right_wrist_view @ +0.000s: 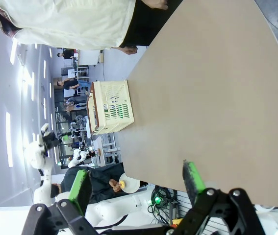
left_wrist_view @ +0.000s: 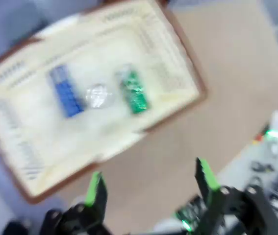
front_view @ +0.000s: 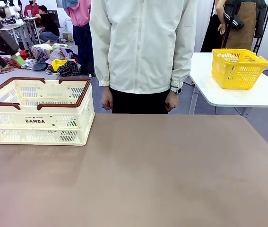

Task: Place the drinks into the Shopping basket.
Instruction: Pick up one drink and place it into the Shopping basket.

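A blue can (left_wrist_view: 66, 93), a green can (left_wrist_view: 134, 93) and a blurred silver top (left_wrist_view: 97, 95) between them sit inside the Shopping basket (left_wrist_view: 188, 73); the left end effector (left_wrist_view: 149, 172) above it and the right end effector (right_wrist_view: 136, 172) both gape empty, so the left should move away from the basket, back toward its rest place.

the shopping basket (front_view: 44, 114) is smooth cream plastic lattice with a dark brown plastic rim. the counter (front_view: 162, 179) is matt, even brown. inside the basket, through blur, a blue can (left_wrist_view: 66, 93) and a green can (left_wrist_view: 134, 93) glint like metal. the yellow basket (front_view: 237, 71) is glossy plastic. the person's jacket (front_view: 143, 42) is pale matt cloth.
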